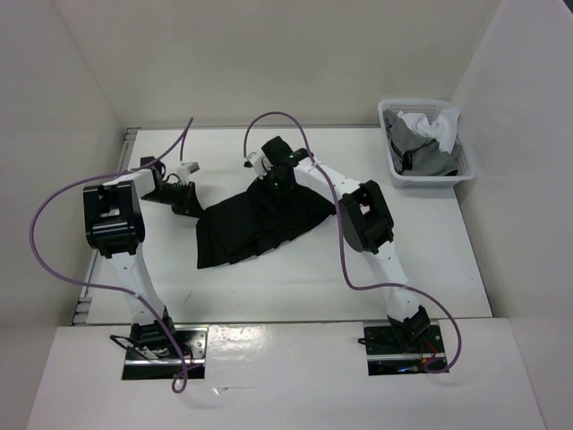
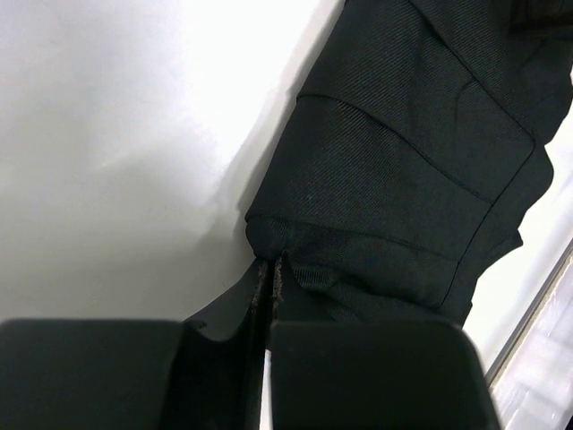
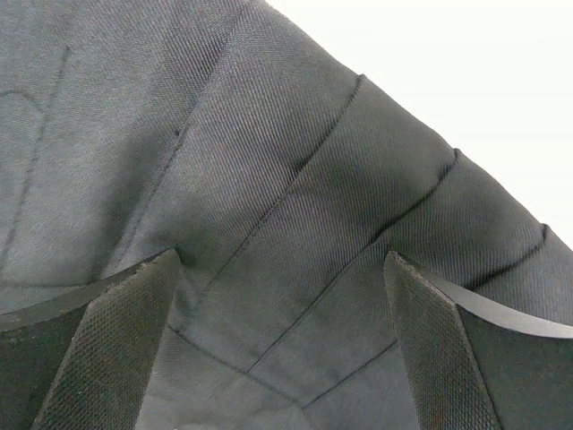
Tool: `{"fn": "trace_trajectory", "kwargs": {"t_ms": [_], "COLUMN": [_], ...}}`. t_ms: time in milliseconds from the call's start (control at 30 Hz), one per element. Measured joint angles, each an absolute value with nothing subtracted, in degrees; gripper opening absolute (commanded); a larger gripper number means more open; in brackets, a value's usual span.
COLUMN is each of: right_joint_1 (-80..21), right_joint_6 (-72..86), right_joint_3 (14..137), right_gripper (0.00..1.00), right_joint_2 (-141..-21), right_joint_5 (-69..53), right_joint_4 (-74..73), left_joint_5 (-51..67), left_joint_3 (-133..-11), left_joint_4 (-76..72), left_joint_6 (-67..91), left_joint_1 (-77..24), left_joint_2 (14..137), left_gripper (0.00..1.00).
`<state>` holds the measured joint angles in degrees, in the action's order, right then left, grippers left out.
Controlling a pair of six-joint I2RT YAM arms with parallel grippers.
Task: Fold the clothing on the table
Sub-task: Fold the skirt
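On the white surface (image 1: 430, 260) the black pleated skirt (image 1: 246, 228) lies spread out near the middle, with the right pincer (image 3: 282, 260) wide apart over its pleats and the left pincer (image 2: 270, 269) clamped on its left edge.

No legible txt, labels, nos. — none on clothing (image 1: 242, 233), table (image 1: 313, 278), basket (image 1: 430, 182)
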<state>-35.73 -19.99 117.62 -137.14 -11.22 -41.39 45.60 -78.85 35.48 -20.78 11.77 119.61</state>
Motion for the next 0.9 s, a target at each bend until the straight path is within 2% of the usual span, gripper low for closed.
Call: {"fn": "trace_trajectory", "kwargs": {"t_ms": [200,400,567,900], "right_joint_1": [-33.8,-26.7,-22.3,-22.5], "right_joint_6": [-18.9,-18.9,-19.0,-20.1], "right_joint_3": [113.5,105.3,99.8,94.1], "right_gripper": [0.99,0.99,0.99,0.99], "right_joint_2": [-129.6,-119.5,-120.3,-123.7], "right_joint_5": [-12.5,-13.1,-12.6,-10.1], "right_joint_4": [-42.7,-40.7,-39.5,-36.6], "left_joint_5": [44.2,43.2,43.1,42.2], "left_joint_3": [-77.9,-77.0,-76.8,-76.4], "left_joint_4": [35.2,34.7,34.8,34.9], "left_joint_6": [-20.8,-20.8,-20.8,-20.8], "left_joint_1": [11.7,11.4,11.4,11.1], "left_joint_2": [118.5,117.6,117.4,116.8], "left_gripper": [0.00,0.00,0.00,0.00]}}
